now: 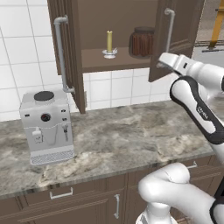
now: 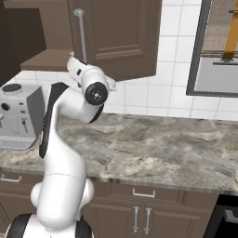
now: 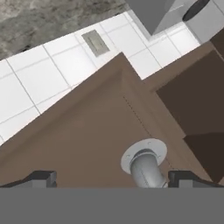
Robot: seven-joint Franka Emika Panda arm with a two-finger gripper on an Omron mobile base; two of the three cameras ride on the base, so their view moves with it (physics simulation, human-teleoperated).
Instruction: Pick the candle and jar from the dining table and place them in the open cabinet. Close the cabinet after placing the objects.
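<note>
Now open pincer (image 3: 111, 178) straddles cabinet (image 1: 87, 61) door handle (image 3: 144, 168) base.

Even, diffuse rendered light; no glare.
The cabinet (image 1: 118, 26) interior is shaded, and the candle (image 1: 109, 41) and jar (image 1: 142, 42) cast little shadow. The white tiles (image 1: 26, 52) are bright. All views look soft and low-resolution; the hand view is rolled.

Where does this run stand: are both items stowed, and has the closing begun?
Done: the candle and jar stand on the shelf of the cabinet. In hand: the open pincer is at the right door's handle, fingertips either side, not gripping. Left: both doors are open and need shutting; the left door is untouched.
</note>
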